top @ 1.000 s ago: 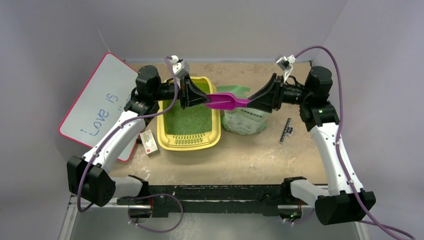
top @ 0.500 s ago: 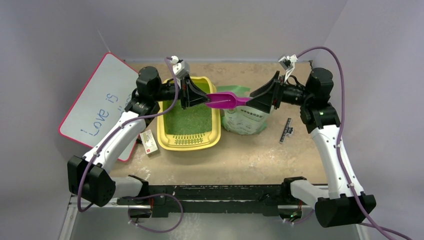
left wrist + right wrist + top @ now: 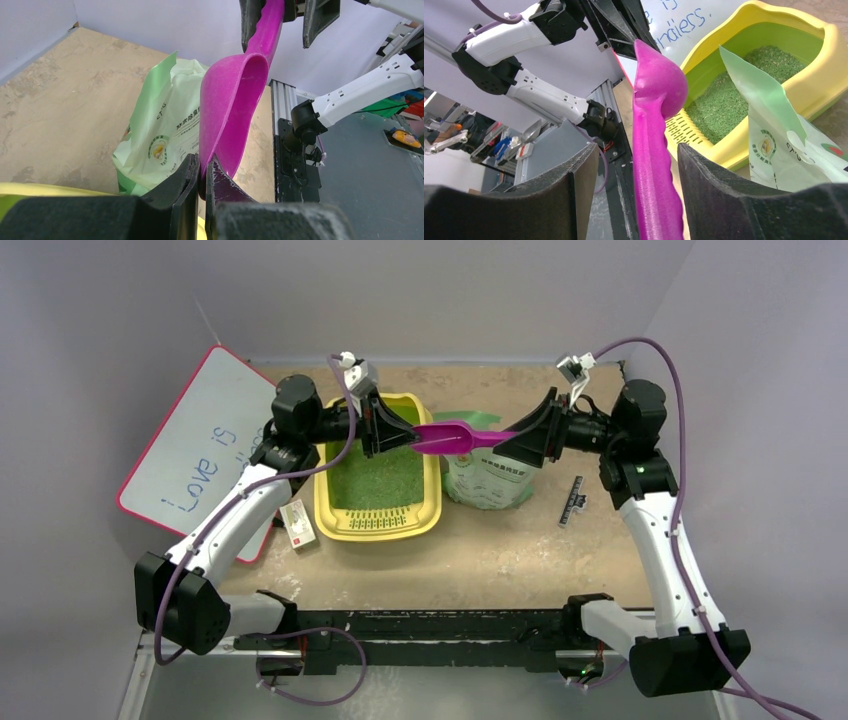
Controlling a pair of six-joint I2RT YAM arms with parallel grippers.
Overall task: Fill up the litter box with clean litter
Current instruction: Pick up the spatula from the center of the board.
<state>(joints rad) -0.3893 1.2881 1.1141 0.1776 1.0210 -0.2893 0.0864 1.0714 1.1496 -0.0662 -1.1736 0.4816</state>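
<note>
**A:** Sandy-brown tabletop (image 3: pixel 500 550), with both arms meeting in mid-air above it. What step is this?

**B:** A hand-over of the purple scoop (image 3: pixel 447 438), I'd say. The left gripper (image 3: pixel 201 172) has its jaws pressed together on the lip of the scoop's bowl. The right gripper (image 3: pixel 636 162) has its jaws spread, one on each side of the handle, and neither looks to be gripping it.

**A:** And the litter box (image 3: pixel 432 505)?

**B:** On the table, directly below the left jaws. The clean litter (image 3: pixel 380 478) lies in it as an even green layer. From the left wrist view the scoop's bowl looks empty.

**A:** Where is the rest of the litter?

**B:** Presumably in the pale green bag (image 3: pixel 490 478), which stands under the right jaws, just beside the box.

**A:** So what does the next move call for?

**B:** My guess is that the right jaws must close squarely on the handle before the left ones let go, or the scoop drops. Then the bowl has to tip down into the bag's mouth.
</note>
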